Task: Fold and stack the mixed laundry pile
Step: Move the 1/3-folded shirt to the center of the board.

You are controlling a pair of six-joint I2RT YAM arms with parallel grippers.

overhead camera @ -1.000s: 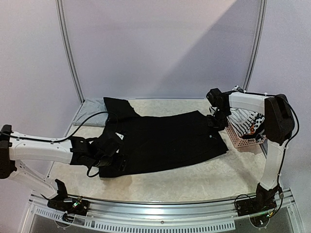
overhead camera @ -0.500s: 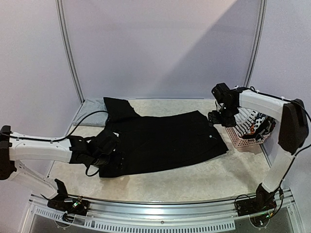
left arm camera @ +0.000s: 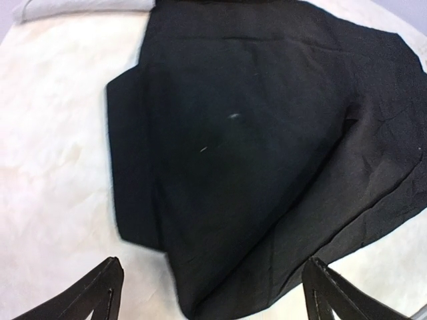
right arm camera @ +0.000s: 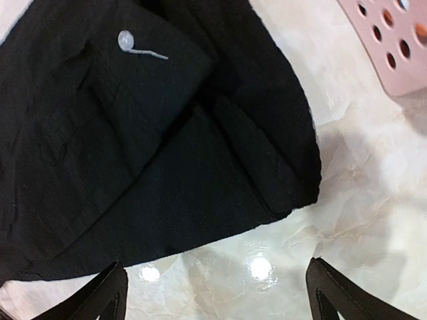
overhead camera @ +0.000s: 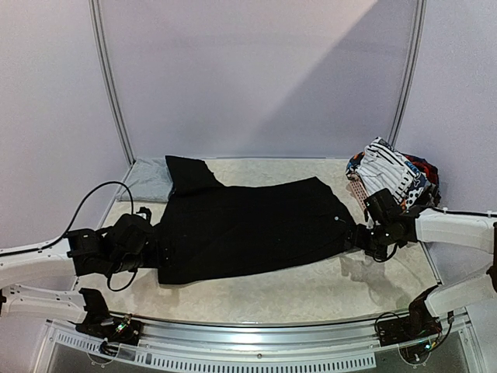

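Black trousers (overhead camera: 248, 225) lie flat across the bench (overhead camera: 311, 287) centre. The waist end w/ a white button (right arm camera: 124, 40) is toward the right edge, and one leg runs up to the far-left corner.

Left gripper (overhead camera: 149, 243) sits low at the trousers' left end and right gripper (overhead camera: 359, 236) at the right end. Both are released, jaws wide, nothing in them.

Looks like you're between folds on this piece. My read for doing it well:
- Pinch both ends at the near hem at the same time, taking all layers. The right wrist view shows a doubled flap by the waist, so go deep enough to catch it.
- Lift low and keep the cloth taut btwn the arms.
- Carry near edge over to far edge, then set down before letting go.
- Tuck in the stray leg near the far-left corner first, or the fold prob. comes out skewed.

Count:
- 1 black trousers
- 1 light grey garment (overhead camera: 147, 179) in the far-left corner, partly under the black leg
- 1 pink basket (overhead camera: 356, 187) at the right edge
- 1 striped piece (overhead camera: 388, 171) heaped on the basket
- red/dark bits (overhead camera: 425, 169) behind it, no. unclear
- 2 grippers
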